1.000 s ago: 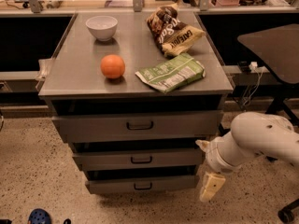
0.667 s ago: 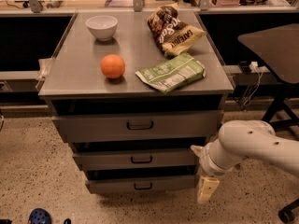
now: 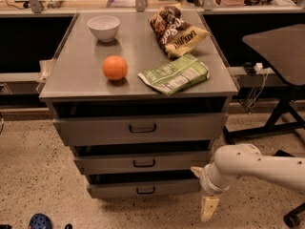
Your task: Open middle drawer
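Observation:
The grey metal cabinet [image 3: 71,87] has three drawers. The middle drawer [image 3: 109,163] has a low grey front and a small dark handle [image 3: 144,163], with a dark gap above it. It stands in line with the other fronts and none of its inside shows. My gripper [image 3: 208,206] hangs at the end of the white arm [image 3: 257,165]. It is by the cabinet's lower right corner, to the right of the middle and bottom drawer fronts, and points down toward the floor. It is well right of the handle and holds nothing that I can see.
On the cabinet top are a white bowl [image 3: 103,27], an orange [image 3: 115,67], a green snack bag [image 3: 174,74] and a brown chip bag [image 3: 176,28]. The top drawer [image 3: 95,130] and bottom drawer [image 3: 114,191] are closed. A dark table and its legs [image 3: 281,109] stand at the right.
The arm has swung left toward the cabinet's lower right corner, and the gripper has moved slightly left and down. The drawers and the things on the top have not moved.

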`<state>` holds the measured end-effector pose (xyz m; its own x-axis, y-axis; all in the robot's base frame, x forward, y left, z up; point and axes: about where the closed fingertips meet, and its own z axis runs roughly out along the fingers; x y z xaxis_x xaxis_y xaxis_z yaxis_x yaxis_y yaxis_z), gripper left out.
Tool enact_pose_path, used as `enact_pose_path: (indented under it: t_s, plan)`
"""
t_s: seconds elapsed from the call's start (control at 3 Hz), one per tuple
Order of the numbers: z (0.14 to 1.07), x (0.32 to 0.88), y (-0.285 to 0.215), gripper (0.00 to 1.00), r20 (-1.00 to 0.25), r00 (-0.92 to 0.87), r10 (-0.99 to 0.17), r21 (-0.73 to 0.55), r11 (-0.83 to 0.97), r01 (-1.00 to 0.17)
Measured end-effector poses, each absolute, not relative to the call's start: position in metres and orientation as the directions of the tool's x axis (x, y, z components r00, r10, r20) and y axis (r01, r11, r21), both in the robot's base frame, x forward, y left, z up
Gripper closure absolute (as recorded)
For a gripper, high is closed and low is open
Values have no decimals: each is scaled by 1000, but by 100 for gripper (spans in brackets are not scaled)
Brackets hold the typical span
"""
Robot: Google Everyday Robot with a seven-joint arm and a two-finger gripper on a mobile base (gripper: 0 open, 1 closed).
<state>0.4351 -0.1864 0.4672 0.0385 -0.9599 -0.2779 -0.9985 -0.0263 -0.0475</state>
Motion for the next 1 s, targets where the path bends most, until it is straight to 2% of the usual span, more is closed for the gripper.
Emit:
enact_pose_path:
  t_s: [0.67,1.0]
  plan:
    - [453,483,-192,0,-290,69,-955,-128,-32,-991]
    - [439,523,-186,0,-337,101,-936,-150,-53,-987]
